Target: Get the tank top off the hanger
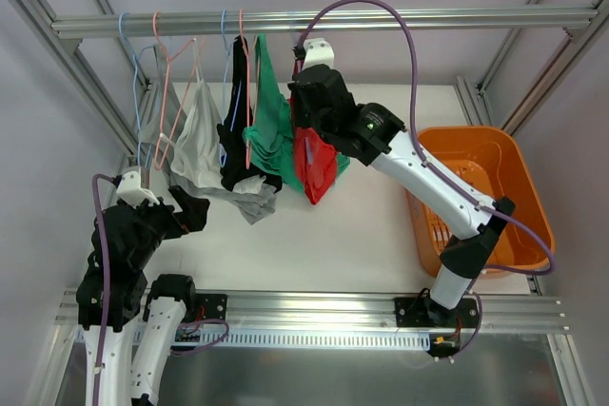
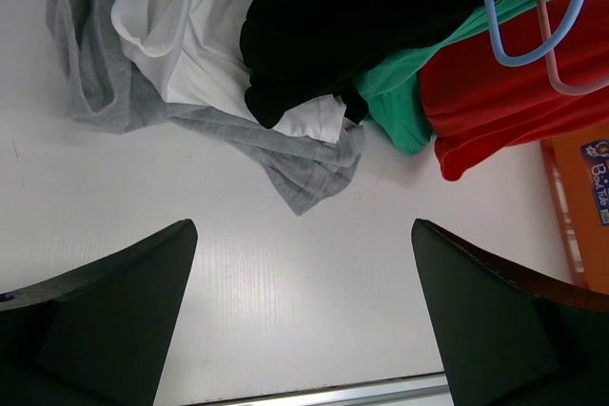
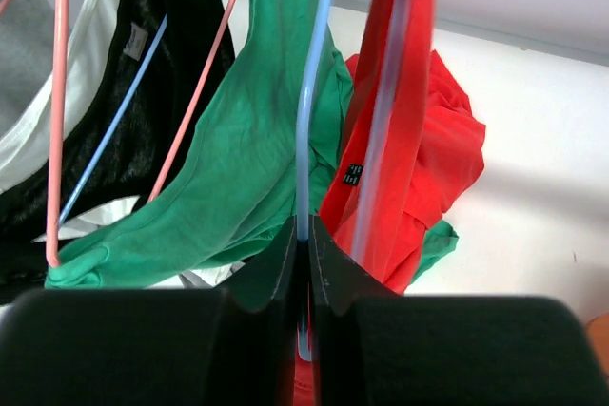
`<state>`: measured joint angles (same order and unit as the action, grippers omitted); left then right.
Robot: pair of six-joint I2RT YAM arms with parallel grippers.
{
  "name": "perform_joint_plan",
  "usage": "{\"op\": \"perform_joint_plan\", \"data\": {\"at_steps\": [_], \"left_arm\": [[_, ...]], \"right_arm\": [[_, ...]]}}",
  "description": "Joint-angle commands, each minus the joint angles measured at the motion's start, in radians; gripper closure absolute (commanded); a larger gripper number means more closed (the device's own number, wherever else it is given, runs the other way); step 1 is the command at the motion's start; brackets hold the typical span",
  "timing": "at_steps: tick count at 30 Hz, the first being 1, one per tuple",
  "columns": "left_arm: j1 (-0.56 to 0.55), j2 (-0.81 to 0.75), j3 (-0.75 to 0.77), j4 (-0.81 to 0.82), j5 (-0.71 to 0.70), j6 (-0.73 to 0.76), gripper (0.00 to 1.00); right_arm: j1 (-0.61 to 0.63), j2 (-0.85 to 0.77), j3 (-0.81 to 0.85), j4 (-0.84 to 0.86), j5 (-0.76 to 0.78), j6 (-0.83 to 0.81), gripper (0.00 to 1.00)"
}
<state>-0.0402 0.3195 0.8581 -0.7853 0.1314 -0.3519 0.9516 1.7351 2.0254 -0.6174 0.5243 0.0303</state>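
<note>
Right wrist view: the right pincer is pinched narrow on the thin light-blue wire hanger. The red fabric tank top hangs just right of it, rightmost in the row. I'd hold that wire steady and ease the straps off sideways. The left wrist view shows the left pincer wide and empty over the white counter.

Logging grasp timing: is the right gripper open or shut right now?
Shut. The right gripper has its black fingers pinched on the thin blue plastic hanger, beside the red tank top.
</note>
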Motion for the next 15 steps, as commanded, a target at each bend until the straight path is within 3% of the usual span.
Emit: {"op": "perform_joint_plan", "data": {"at_steps": [1, 3, 15], "left_arm": [[-0.007, -0.013, -0.005, 0.044, 0.025, -0.012, 0.01], [-0.007, -0.014, -0.005, 0.044, 0.027, -0.01, 0.01], [-0.007, -0.033, -0.008, 0.049, 0.034, -0.009, 0.01]], "right_arm": [[0.006, -0.025, 0.061, 0.03, 0.074, 0.01, 0.94], [0.006, -0.031, 0.061, 0.033, 0.078, 0.014, 1.0], [0.006, -0.126, 0.047, 0.12, 0.04, -0.012, 1.0]]}}
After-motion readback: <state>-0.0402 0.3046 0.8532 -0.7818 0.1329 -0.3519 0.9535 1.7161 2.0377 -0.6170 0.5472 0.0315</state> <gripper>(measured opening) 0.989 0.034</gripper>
